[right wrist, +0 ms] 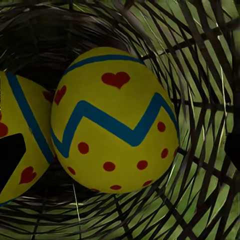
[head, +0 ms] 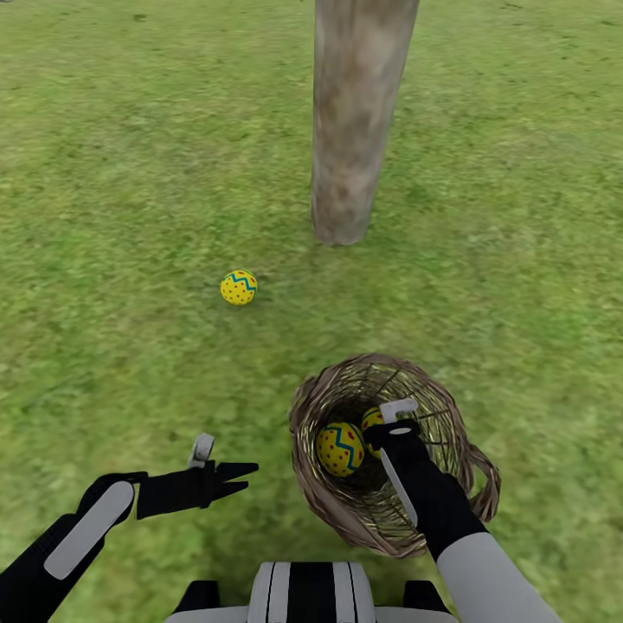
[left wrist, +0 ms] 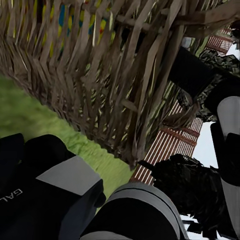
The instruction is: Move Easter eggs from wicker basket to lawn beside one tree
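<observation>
One yellow Easter egg (head: 239, 287) with blue zigzag and red dots lies on the lawn (head: 130, 173), a little left of and nearer than the tree trunk (head: 355, 121). The wicker basket (head: 450, 407) stands on the grass in front of me and holds two eggs. One egg (head: 340, 448) (right wrist: 115, 120) shows fully. The other egg (head: 371, 419) (right wrist: 22, 135) is half hidden behind my right gripper (head: 389, 424) (right wrist: 122, 152), which reaches into the basket and is open, its tips to either side of the big egg. My left gripper (head: 240, 478) hovers open left of the basket, whose wall (left wrist: 100, 75) it faces.
The grey-beige trunk rises from the grass beyond the basket. Open grass spreads on all sides. A brown slat fence (left wrist: 170, 145) and dark shrubs (left wrist: 190, 185) appear past the basket in the left wrist view.
</observation>
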{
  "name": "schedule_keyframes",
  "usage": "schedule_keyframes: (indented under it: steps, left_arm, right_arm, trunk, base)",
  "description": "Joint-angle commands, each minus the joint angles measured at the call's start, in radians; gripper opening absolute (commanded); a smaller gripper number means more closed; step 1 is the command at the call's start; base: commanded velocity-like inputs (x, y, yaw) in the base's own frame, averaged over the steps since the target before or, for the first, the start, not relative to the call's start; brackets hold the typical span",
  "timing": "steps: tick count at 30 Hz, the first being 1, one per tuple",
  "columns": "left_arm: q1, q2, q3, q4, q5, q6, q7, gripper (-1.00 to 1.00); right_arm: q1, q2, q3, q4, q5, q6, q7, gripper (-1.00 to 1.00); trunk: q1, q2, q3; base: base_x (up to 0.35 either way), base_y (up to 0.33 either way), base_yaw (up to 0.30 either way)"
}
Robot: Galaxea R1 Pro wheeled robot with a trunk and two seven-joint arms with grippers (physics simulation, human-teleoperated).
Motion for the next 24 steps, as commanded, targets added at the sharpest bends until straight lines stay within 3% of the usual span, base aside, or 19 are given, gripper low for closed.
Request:
schedule_keyframes:
  steps: [1, 24]
  left_arm:
    - [-0.001, -0.003, -0.001, 0.001, 0.000, 0.002, -0.003, 1.00]
    - [-0.001, -0.011, -0.001, 0.001, 0.000, 0.005, -0.003, 1.00]
  right_arm:
    - [0.000, 0.000, 0.002, -0.002, 0.007, 0.007, 0.000, 1.00]
    - [0.000, 0.000, 0.004, -0.008, 0.006, -0.001, 0.001, 1.00]
  trunk:
    - [0.004, -0.007, -0.004]
    - [0.011, -0.021, -0.026]
  base:
    - [0.000, 0.000, 0.000]
    - [0.000, 0.000, 0.000]
